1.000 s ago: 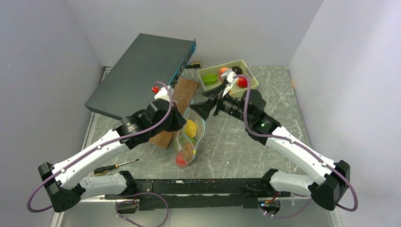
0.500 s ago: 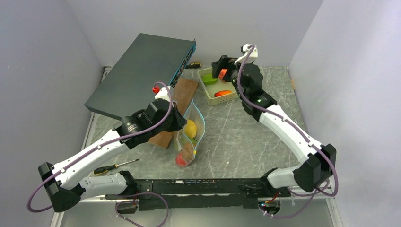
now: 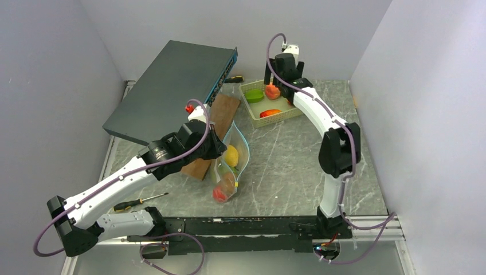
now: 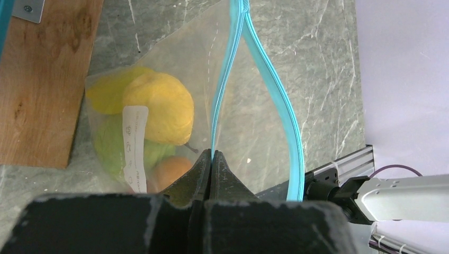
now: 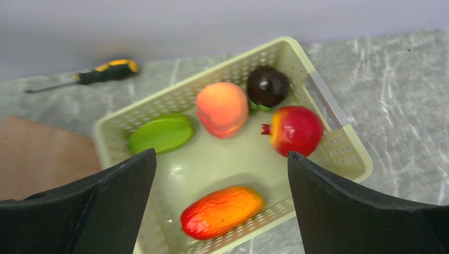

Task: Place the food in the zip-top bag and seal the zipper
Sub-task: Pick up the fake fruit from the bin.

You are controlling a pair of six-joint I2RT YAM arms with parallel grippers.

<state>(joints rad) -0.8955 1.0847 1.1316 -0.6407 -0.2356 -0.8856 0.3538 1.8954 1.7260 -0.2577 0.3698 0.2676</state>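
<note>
Above the basket [image 5: 339, 145], right end effector [image 5: 221, 156] spread wide; left end effector [image 4: 210, 154] clenched, seemingly on the zipper [image 4: 275, 100].

My grey marbled table [image 3: 286, 166] carries a dark flat box [image 3: 172, 89] at the far left, a wooden board [image 3: 222, 110] beside it, the zip-top bag [image 3: 240, 152] just right of the board, a pale green basket [image 3: 278, 118] farther back, and two yellow-handled screwdrivers, one beside the basket [image 3: 234, 79] and one near my left base [image 3: 137, 201].
</note>
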